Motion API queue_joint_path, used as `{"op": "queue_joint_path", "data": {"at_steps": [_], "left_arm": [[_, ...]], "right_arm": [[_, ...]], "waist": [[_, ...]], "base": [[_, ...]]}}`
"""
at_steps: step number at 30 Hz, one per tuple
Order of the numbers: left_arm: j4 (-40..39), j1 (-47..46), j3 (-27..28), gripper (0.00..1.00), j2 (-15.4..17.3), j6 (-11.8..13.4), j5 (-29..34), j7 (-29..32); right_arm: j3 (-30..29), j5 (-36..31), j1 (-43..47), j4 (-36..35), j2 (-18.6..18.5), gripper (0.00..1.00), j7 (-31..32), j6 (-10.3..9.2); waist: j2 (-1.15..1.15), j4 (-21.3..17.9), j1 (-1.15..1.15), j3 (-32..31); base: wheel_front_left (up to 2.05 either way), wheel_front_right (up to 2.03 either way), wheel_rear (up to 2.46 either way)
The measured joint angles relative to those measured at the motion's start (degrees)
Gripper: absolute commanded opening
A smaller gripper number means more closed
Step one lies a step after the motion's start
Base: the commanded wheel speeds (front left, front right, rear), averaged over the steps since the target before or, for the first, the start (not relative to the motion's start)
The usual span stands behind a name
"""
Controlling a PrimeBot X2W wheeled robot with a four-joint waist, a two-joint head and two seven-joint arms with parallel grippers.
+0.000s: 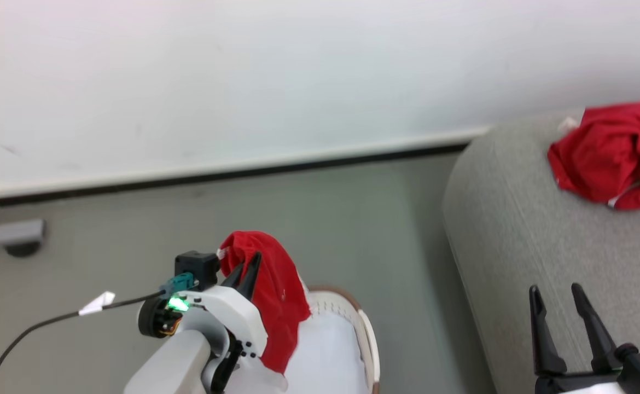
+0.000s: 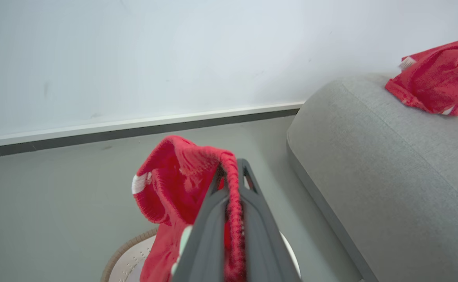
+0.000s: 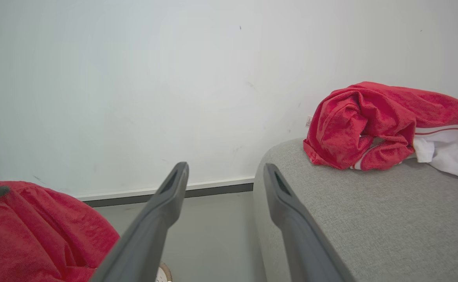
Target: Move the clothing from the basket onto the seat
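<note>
Clamped on a fold of a red garment (image 1: 276,295), the left hand (image 1: 248,267) hung above the basket (image 1: 366,328) at the lower middle of the head view, its two dark fingers (image 1: 253,273) pressed together with the cloth caught between them. Seen from the left wrist, the left hand (image 2: 235,172) had the red garment (image 2: 166,176) draped over its fingertips, a white stripe showing at the fabric's left edge. The cloth trailed down in front of the basket's white inside; whether its lower end touched the basket could not be told. The basket (image 2: 123,250), cream with a brown rim, stood on the grey floor (image 1: 325,219) near the rounded end of the light-grey sofa (image 1: 517,230). A second red garment (image 1: 610,153) lay crumpled on the sofa at the upper right, well apart from the held one; the right wrist view showed this second red garment (image 3: 370,125) bunched on the sofa (image 3: 370,219) with a white panel and red stripes at its right side. At the lower right of the head view, the right hand (image 1: 554,290) was over the sofa with its fingers apart and nothing between them. From its own wrist, the right hand (image 3: 226,168) pointed toward the white wall (image 3: 174,78), the red garment (image 3: 29,231) at the lower left. A green light (image 1: 178,302) glowed on the left wrist, and a black cable (image 1: 35,327) ran off to the left.
</note>
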Motion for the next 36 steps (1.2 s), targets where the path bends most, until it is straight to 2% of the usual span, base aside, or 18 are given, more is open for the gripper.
{"op": "queue_joint_path", "data": {"at_steps": [8, 13, 22, 29, 31, 36], "left_arm": [[-14.4, 3.4, 2.9, 0.0, 2.6, 3.8, 0.9, -0.3], [-23.0, 4.0, 4.3, 0.0, 4.7, 6.4, 1.7, -0.1], [-37.8, 3.8, 4.4, 0.0, 6.9, 10.2, 2.7, 3.8], [-43.6, 5.3, 4.0, 0.0, 7.9, 11.9, 2.7, 6.2], [-44.4, 5.6, 3.9, 0.0, 8.1, 12.2, 2.7, 6.6], [-45.6, 6.1, 3.6, 0.0, 8.4, 12.5, 2.7, 7.0]], "right_arm": [[0.3, -0.7, 2.2, 0.2, 0.0, 1.0, 0.0, 0.0], [0.6, -0.7, 2.9, 0.2, 0.0, 1.0, 0.0, 0.0], [2.0, -0.8, 4.4, 0.1, 0.0, 1.0, 0.0, 0.0], [4.6, -1.3, 4.4, -0.5, 0.0, 1.0, 0.0, 0.01], [5.5, 0.4, 4.4, -0.7, 0.0, 1.0, 0.0, 0.0], [9.9, 0.6, 2.5, -1.6, 0.0, 1.0, 0.0, 0.0]], "waist": [[0.0, 2.2, 0.0, -7.3], [0.0, 2.8, 0.0, -9.0], [0.0, 3.5, 0.0, -10.1], [0.0, 3.4, 0.01, -10.2], [0.0, 3.4, 0.01, -10.2], [0.0, 3.6, 0.01, -10.2]], "base": [[0.0, 0.0, 0.0], [0.0, 0.0, 0.0], [0.0, 0.0, 0.0], [0.0, 0.0, 0.0], [0.0, 0.0, 0.0], [0.0, 0.0, 0.0]]}}
